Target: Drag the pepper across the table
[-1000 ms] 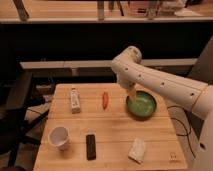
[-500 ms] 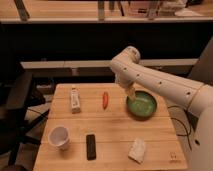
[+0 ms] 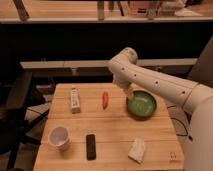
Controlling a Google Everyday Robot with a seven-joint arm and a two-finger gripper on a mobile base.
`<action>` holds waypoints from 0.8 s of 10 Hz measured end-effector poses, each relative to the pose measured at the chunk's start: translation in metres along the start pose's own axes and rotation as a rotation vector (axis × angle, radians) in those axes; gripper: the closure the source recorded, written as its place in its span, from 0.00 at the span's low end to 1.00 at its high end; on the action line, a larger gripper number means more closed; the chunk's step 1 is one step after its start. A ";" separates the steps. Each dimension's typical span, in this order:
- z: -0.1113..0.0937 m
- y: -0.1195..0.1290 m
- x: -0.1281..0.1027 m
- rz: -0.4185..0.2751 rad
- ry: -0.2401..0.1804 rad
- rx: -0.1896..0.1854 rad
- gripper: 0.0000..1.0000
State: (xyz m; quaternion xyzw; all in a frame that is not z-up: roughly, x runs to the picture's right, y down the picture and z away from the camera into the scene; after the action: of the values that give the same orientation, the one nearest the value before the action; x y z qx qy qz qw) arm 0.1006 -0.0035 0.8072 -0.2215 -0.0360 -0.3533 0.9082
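Note:
The pepper [image 3: 105,99] is a small red-orange chili lying on the light wooden table [image 3: 112,130] near its far middle. My gripper [image 3: 129,93] hangs from the white arm to the right of the pepper, above the left rim of the green bowl [image 3: 141,104]. It is apart from the pepper, about a hand's width away.
A whitish tube-like bottle [image 3: 75,99] lies at the far left. A white cup [image 3: 59,137] stands at the front left, a black remote-like object [image 3: 90,146] at the front middle, a pale crumpled item [image 3: 136,150] at the front right. A dark chair [image 3: 17,107] stands left of the table.
The arm and gripper have shifted slightly left, toward the pepper. The objects on the table have not moved.

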 end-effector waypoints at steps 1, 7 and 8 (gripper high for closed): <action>0.003 -0.002 0.000 -0.014 -0.003 -0.001 0.20; 0.025 -0.012 -0.008 -0.099 -0.025 -0.009 0.20; 0.029 -0.016 -0.011 -0.115 -0.030 -0.010 0.20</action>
State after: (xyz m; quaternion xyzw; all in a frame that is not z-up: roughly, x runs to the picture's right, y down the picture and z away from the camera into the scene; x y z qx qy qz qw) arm 0.0845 0.0056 0.8368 -0.2286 -0.0603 -0.4017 0.8847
